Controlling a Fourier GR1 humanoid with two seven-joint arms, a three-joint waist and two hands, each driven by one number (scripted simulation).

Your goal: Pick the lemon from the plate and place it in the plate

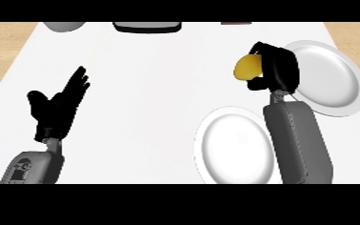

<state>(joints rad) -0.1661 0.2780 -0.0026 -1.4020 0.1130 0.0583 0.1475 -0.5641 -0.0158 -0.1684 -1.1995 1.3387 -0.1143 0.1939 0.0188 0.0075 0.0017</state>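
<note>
A yellow lemon (246, 67) is held in my right hand (279, 69), whose fingers and thumb curl round it. The hand and lemon hang over the white counter just left of the far white plate (325, 76). A second white plate (235, 145) lies nearer, below the lemon and left of my right forearm, which covers its right rim. My left hand (60, 106) rests open at the left of the view, fingers pointing up, holding nothing.
At the counter's far edge sit a grey bowl (63, 26) at the left, a black-and-white object (146, 27) in the middle and a small dark item (235, 23). Wooden floor shows past both counter ends.
</note>
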